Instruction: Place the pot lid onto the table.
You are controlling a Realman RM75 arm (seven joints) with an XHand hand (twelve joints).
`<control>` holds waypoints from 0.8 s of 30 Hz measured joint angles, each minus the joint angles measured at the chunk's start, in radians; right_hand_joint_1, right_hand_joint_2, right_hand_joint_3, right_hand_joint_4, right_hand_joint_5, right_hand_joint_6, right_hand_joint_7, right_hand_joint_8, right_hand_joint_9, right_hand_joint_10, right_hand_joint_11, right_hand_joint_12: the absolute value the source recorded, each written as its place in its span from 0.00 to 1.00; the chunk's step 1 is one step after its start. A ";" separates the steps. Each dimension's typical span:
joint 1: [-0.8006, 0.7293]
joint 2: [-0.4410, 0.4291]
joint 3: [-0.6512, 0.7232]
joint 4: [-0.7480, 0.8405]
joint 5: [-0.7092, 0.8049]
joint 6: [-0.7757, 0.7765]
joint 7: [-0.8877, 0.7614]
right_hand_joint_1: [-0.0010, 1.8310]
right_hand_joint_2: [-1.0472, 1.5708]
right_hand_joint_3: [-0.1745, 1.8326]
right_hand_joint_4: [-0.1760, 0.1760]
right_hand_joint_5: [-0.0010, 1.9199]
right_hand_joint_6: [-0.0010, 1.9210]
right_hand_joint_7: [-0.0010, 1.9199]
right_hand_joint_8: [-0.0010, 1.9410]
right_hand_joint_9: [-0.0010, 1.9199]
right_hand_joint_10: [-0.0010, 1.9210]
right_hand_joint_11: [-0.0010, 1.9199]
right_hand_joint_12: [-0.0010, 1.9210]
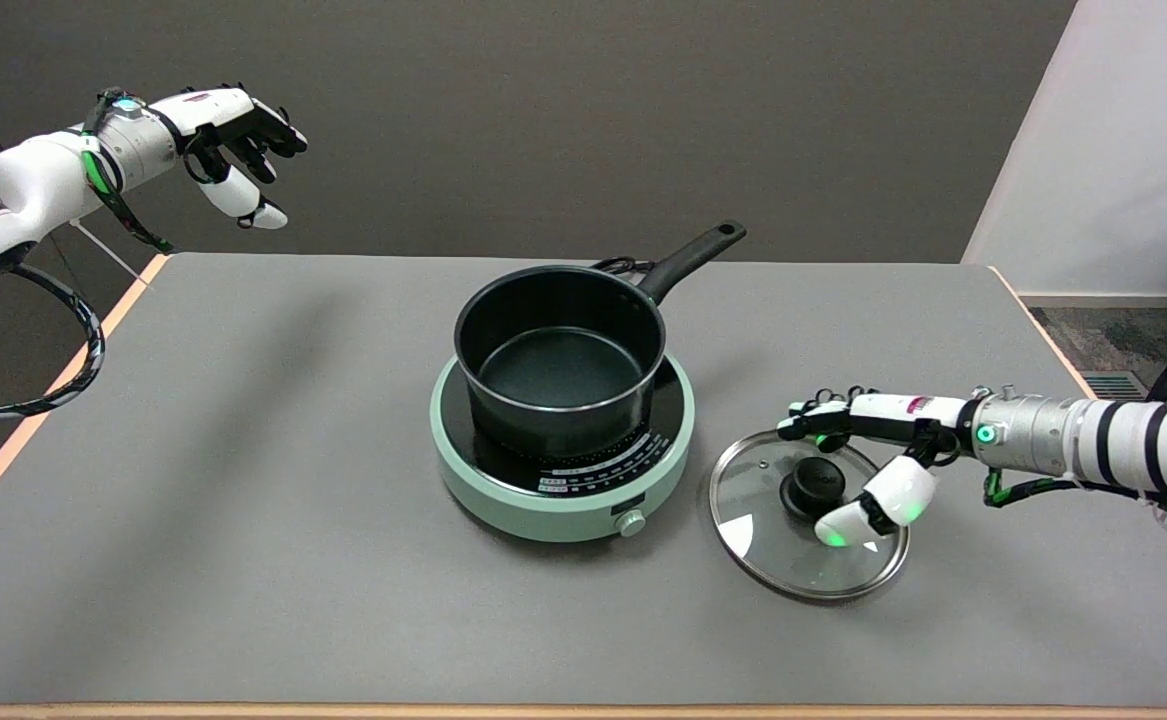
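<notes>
The glass pot lid [773, 525] with its steel rim and black knob [812, 488] lies flat on the grey table [243, 500], to the right of the cooker. My right hand [868, 460] hovers over the lid's right half with its fingers spread. Nothing is in it, and the knob shows free between the thumb and the other fingers. The black saucepan [558, 360] stands uncovered on the mint-green induction cooker [563, 450] at the table's middle, its handle pointing to the far right.
The idle left hand [228, 140] hangs in the air at the upper left, beyond the table's far left corner. The table's orange edge [1043, 330] runs along the right side, close behind my right forearm.
</notes>
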 measured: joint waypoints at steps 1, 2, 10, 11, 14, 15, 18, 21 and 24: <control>-0.001 -0.001 0.006 0.000 -0.003 -0.002 0.000 0.48 0.55 0.38 0.04 0.00 0.00 0.00 0.00 0.00 0.00 0.04 0.22; -0.001 -0.001 0.016 0.000 -0.007 -0.003 0.000 0.48 0.56 0.37 0.07 0.00 0.00 0.00 0.00 0.00 0.00 0.02 0.21; -0.010 -0.006 0.101 0.004 -0.011 0.015 -0.021 0.47 0.55 0.36 0.11 0.00 0.00 0.00 0.00 0.00 0.00 0.02 0.21; -0.012 -0.007 0.114 0.004 -0.008 0.021 -0.028 0.47 0.55 0.37 0.11 0.00 0.00 0.00 0.00 0.00 0.00 0.02 0.21; -0.017 -0.009 0.155 0.005 0.008 0.041 -0.052 0.47 0.55 0.37 0.12 0.00 0.00 0.00 0.00 0.00 0.00 0.02 0.21; -0.018 -0.009 0.169 0.006 0.013 0.047 -0.061 0.46 0.55 0.37 0.12 0.00 0.00 0.00 0.00 0.00 0.00 0.02 0.22; -0.022 -0.011 0.207 0.006 0.029 0.071 -0.090 0.45 0.55 0.38 0.16 0.00 0.00 0.00 0.00 0.00 0.00 0.02 0.22; -0.028 -0.013 0.244 0.007 0.047 0.117 -0.123 0.44 0.52 0.45 0.29 0.00 0.02 0.00 0.00 0.00 0.00 0.03 0.25; -0.037 -0.015 0.267 0.008 0.060 0.174 -0.150 0.42 0.52 0.48 0.42 0.01 0.05 0.00 0.00 0.00 0.00 0.04 0.27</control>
